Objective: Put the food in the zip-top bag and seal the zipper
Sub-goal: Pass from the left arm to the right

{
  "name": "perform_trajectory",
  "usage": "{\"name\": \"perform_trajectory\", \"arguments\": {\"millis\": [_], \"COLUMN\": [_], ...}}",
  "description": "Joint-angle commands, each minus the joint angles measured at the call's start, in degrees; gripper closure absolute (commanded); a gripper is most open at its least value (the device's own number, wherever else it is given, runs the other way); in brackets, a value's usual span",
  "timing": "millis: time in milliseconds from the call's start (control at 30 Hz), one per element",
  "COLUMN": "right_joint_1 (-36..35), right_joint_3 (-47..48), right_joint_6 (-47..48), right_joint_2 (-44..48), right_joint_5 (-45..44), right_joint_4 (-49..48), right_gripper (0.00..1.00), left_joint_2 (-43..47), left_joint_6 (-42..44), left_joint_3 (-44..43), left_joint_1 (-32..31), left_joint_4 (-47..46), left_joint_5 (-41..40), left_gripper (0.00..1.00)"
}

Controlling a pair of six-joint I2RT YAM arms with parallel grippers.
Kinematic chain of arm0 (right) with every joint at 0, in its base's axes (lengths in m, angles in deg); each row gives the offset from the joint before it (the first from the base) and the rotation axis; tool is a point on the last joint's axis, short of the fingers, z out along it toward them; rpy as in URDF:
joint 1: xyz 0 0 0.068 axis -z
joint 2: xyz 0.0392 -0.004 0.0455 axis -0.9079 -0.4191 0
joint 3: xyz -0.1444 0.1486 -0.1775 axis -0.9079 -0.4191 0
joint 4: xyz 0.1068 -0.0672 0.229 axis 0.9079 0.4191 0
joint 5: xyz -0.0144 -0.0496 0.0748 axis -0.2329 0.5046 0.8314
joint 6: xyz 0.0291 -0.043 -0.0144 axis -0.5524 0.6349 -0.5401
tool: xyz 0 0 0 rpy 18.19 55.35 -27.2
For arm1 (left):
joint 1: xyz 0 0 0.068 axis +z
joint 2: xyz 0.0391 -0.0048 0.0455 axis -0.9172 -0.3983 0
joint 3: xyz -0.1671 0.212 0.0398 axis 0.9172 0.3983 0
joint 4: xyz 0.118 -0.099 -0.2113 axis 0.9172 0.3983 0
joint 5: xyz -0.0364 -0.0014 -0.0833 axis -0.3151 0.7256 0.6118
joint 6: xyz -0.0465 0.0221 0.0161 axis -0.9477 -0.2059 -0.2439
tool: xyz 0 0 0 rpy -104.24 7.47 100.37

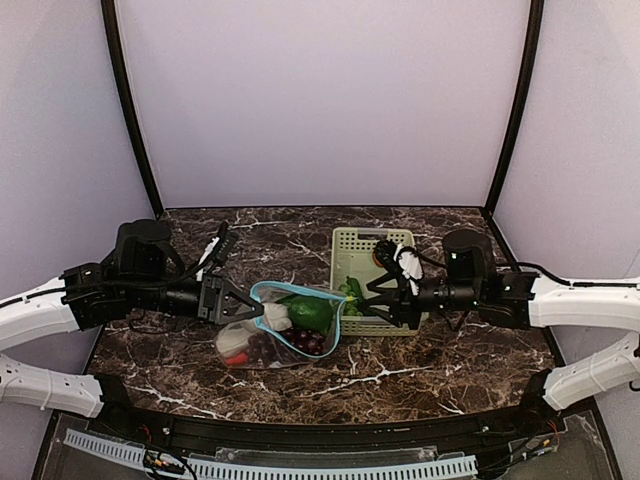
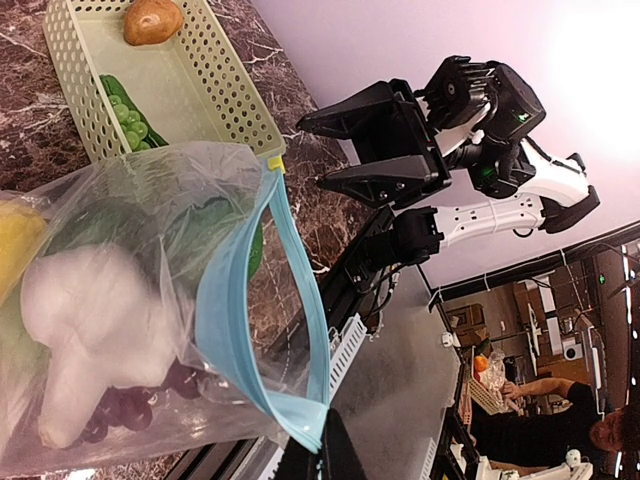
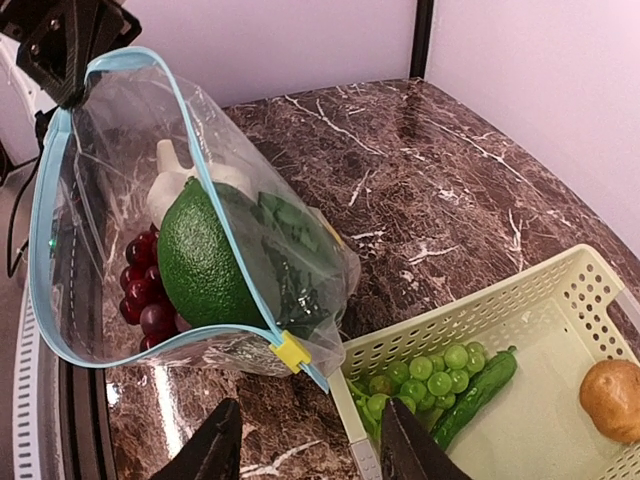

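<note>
The zip-top bag lies at the centre of the overhead view on the dark marbled desk, its mouth gaping wide toward the right of the frame. The teal-blue zipper is unsealed and curves in an open loop, with a small yellow slider tab at one end.

Inside the bag sit a round green fruit, purple grapes, a white bulb, a leafy green and a yellow lemon. A red piece shows at the bag's lower left corner.

The left fingers are pinched tight on the zipper's end, lifting that edge of the mouth.

Just right of the bag stands the pale green lattice basket, which holds green grapes, a green pod and a brown potato.

The right fingers hang over the basket's near corner, beside the slider tab, partly spread with nothing between them.
</note>
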Motion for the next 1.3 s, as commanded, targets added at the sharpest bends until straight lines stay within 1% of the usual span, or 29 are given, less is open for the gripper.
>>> {"name": "perform_trajectory", "arguments": {"millis": [0,67,167,367,400,567,733,867,1000,1033,1267], "right_joint_1": [0.4,0.4,0.4,0.7,0.8,1.1,1.0,1.2,1.2,1.2,1.3], "right_joint_3": [1.4,1.9,2.7,3.6,3.7,4.4,5.9,6.3,6.7,6.6,6.4], "right_joint_6": [3.2,3.7,4.2,5.6,5.8,6.4,6.7,6.8,6.8,6.8,6.3], "right_joint_2": [-3.0,-4.4,-6.2,-8.5,-8.7,-9.9,-11.5,-12.3,-12.5,-12.4,-10.7], "right_joint_5": [3.1,4.1,5.0,3.5,3.5,4.0,5.2,6.1,6.5,6.5,6.7], "right_joint_4": [-2.4,-2.4,-2.5,-3.1,-3.1,-3.2,-1.6,-1.4,-1.0,-0.9,-0.3], "right_gripper": [0.58,0.59,0.63,0.65,0.67,0.69,0.81,0.87,0.98,0.99,1.0], "left_joint_2": [0.4,0.1,0.1,0.1,0.1,0.1,-0.2,-0.3,-0.2,-0.2,0.4], "left_joint_6": [0.1,0.3,0.3,0.4,0.4,0.5,0.7,0.7,0.8,0.8,0.8], "left_joint_3": [-1.3,-1.5,-1.7,-1.7,-1.7,-1.8,-2.0,-2.0,-2.1,-2.1,-1.8], "left_joint_1": [-0.3,-0.3,-0.3,-0.2,-0.3,-0.3,-0.2,-0.2,-0.2,-0.1,0.1], "left_joint_4": [-0.7,-0.7,-0.5,-0.3,-0.3,-0.2,-0.3,-0.3,0.0,0.0,0.6], "left_joint_5": [0.6,0.8,0.9,0.9,0.9,1.0,1.1,1.2,1.1,1.1,0.7], "left_gripper": [0.99,0.99,0.99,0.99,0.99,0.99,0.99,0.99,0.99,0.99,0.99]}}
